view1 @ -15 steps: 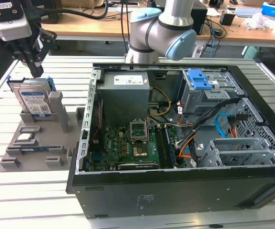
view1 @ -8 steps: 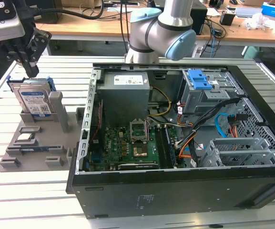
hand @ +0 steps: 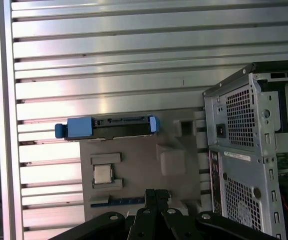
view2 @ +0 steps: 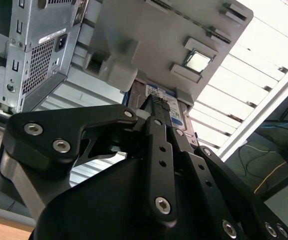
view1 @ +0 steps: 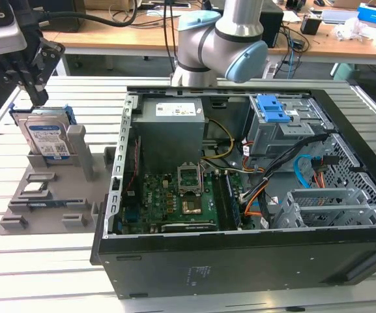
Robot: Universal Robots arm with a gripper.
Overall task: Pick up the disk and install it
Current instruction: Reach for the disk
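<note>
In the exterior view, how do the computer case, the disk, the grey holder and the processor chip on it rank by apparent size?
Largest first:
computer case
grey holder
disk
processor chip
The case sits nearer, but the order is plain.

One disk (view1: pixel 44 138), one processor chip (view1: pixel 34 190), one holder tray (view1: pixel 52 219), one open computer (view1: pixel 240 264).

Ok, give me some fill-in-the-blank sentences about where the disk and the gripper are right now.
1. The disk stands ____ in the grey holder.
2. The gripper hangs ____ the disk.
3. The open computer case sits to the exterior view's ____ of the holder.
Missing words: upright; above; right.
</note>
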